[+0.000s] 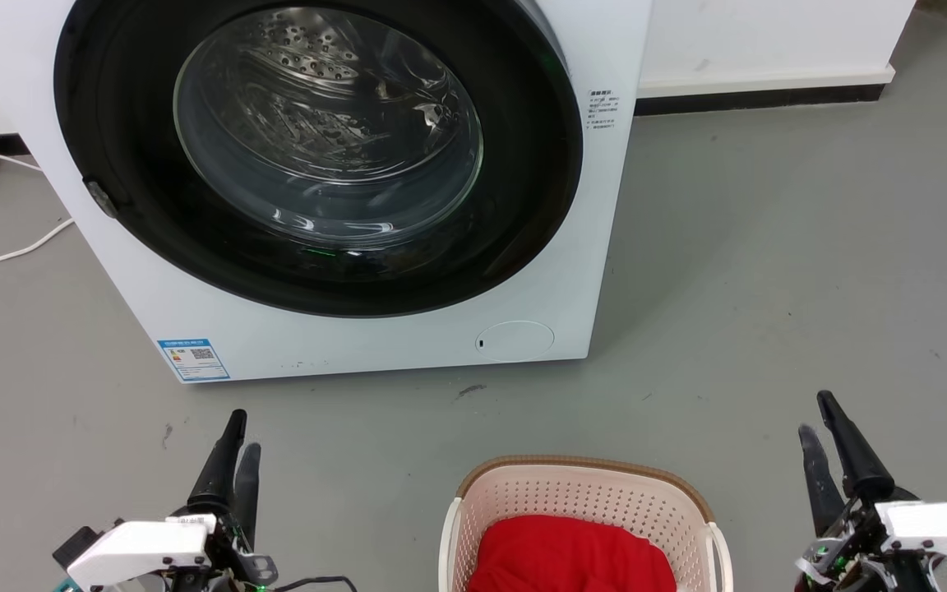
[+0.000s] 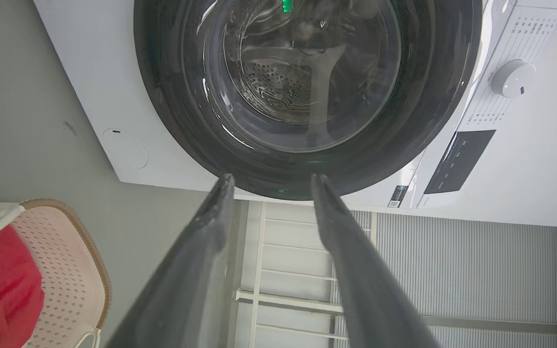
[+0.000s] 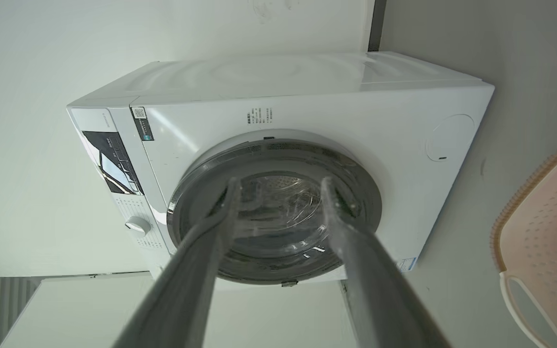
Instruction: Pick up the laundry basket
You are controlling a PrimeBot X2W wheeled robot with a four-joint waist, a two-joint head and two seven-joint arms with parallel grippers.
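My left gripper (image 1: 242,446), lower left, and right gripper (image 1: 815,417), lower right, both stand parted and empty. The laundry basket (image 1: 584,493) sits between them at bottom centre, untouched. I judge the approach is pending: each claw must reach its white side handles (image 1: 721,552).

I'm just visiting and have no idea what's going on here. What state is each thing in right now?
washing machine door, shut.
laundry basket, standing on the floor, not gripped.
red cloth, lying inside the laundry basket.
left tool, open, empty.
right tool, open, empty.
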